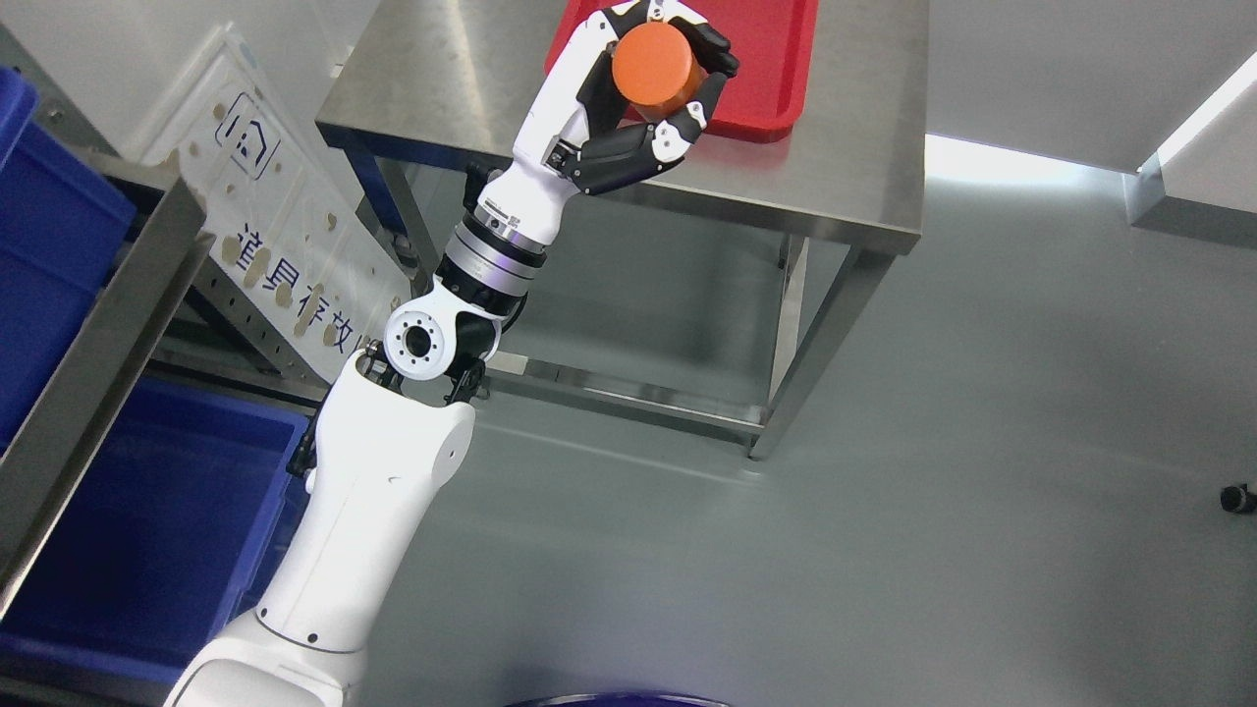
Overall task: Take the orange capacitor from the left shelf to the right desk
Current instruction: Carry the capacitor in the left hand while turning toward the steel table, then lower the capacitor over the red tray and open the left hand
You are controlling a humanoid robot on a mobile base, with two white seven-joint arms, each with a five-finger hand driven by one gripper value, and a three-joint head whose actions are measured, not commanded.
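Note:
My left hand (648, 88) is shut on an orange cylindrical capacitor (652, 69), its fingers wrapped around the side. The hand holds the capacitor above the left part of a red tray (776, 69) that lies on a steel desk (864, 187) at the top of the head view. The arm rises from the lower left edge of the picture. The right arm is not in view.
A steel shelf (108, 334) with blue bins (147, 520) stands at the left. A white sign board (285, 226) with printed characters leans between shelf and desk. Grey floor (884, 491) spreads to the right. A small black object (1239, 498) lies at the right edge.

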